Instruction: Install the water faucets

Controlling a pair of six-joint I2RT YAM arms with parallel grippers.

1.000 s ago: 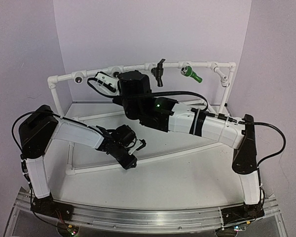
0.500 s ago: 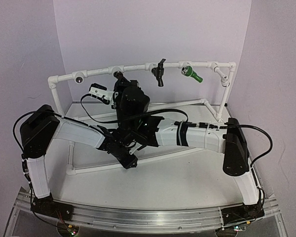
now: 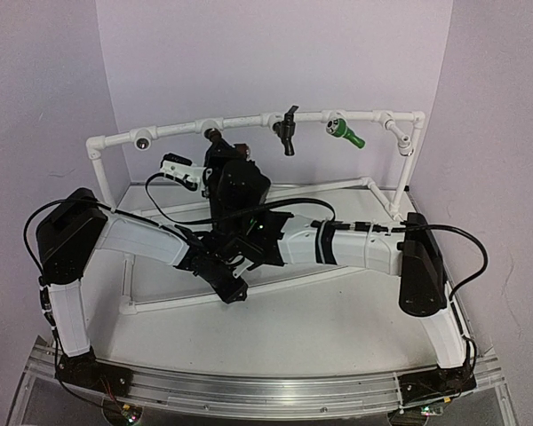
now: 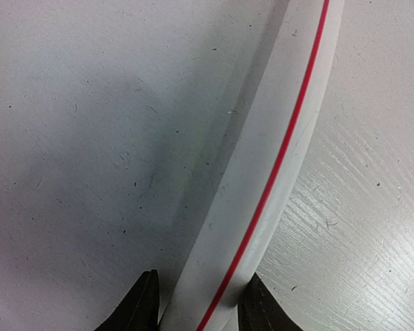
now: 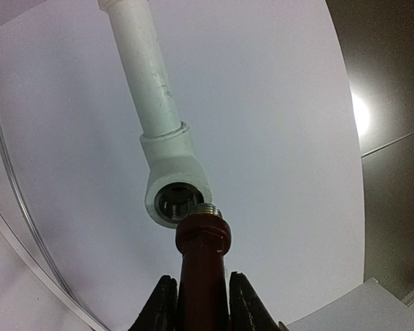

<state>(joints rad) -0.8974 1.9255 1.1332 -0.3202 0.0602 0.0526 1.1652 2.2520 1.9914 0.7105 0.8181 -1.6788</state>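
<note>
Right gripper (image 5: 200, 293) clamped on the reddish-brown faucet (image 5: 202, 265) — threaded tip right at the tee socket (image 5: 167, 165) mouth. Left gripper (image 4: 200, 307) pinches the red-striped pipe (image 4: 262, 193). Black faucet (image 3: 287, 135), green faucet (image 3: 345, 133) already mounted.

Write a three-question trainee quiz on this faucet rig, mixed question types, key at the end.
1. True or false: the right tool holds the reddish-brown faucet, its threaded end at a tee socket.
2. Which faucets already sit on the frame's top rail? A) black faucet and green faucet B) only one C) none
3. Fill in: the left tool clamps a white pipe bearing a ___ stripe.

Key: 1 true; 2 A; 3 red.
</note>
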